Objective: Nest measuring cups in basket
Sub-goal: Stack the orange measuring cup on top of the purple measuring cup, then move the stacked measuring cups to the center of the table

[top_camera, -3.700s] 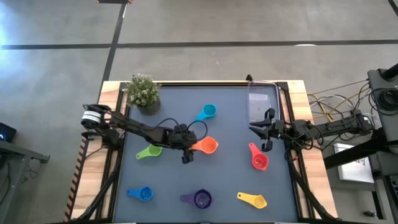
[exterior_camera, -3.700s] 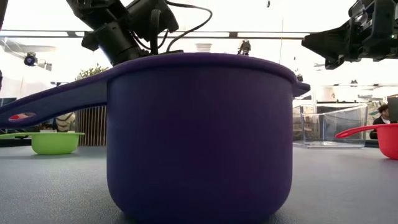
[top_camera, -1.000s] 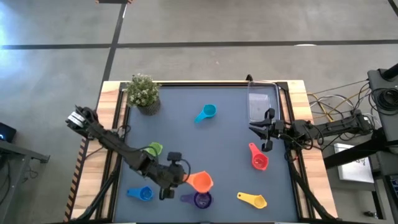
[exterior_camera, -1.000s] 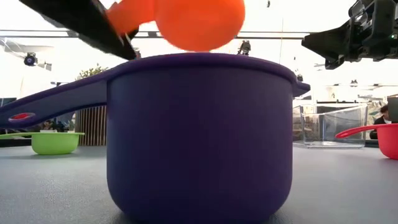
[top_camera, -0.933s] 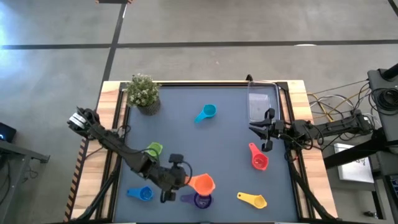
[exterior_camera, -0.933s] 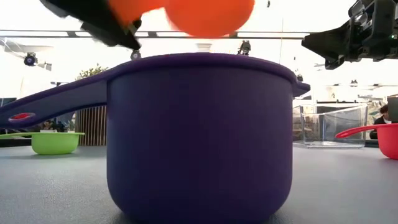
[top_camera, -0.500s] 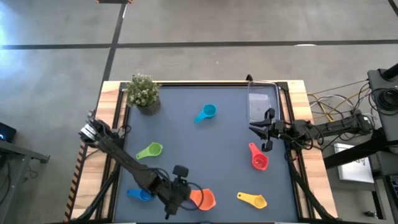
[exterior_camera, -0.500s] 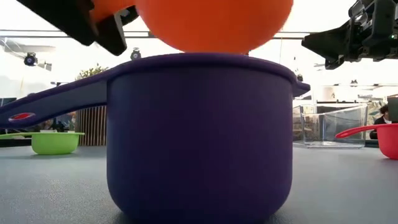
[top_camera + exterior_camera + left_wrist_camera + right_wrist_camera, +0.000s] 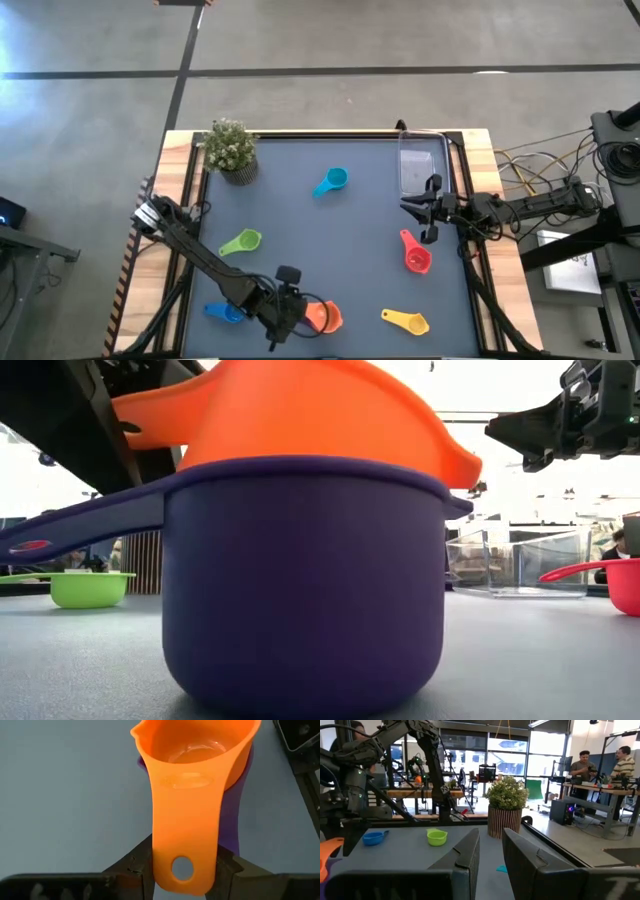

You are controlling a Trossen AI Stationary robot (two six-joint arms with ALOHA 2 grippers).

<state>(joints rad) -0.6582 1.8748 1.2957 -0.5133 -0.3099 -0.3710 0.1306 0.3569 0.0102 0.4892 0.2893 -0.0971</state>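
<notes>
Since a moment ago your left gripper (image 9: 184,870) has lowered the orange cup (image 9: 322,317) into the purple cup (image 9: 300,580) at the counter's (image 9: 300,215) near edge, still clamped on its handle, while your right gripper (image 9: 425,222), fingers slightly apart, waits beside the basket (image 9: 421,166).

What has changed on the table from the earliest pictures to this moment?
The left gripper, shut on the orange plastic measuring cup by its handle, carried it from mid-table to the near edge and lowered it into the purple plastic measuring cup, which shifted slightly. The right gripper stayed by the clear plastic basket; the other cups did not move.
</notes>
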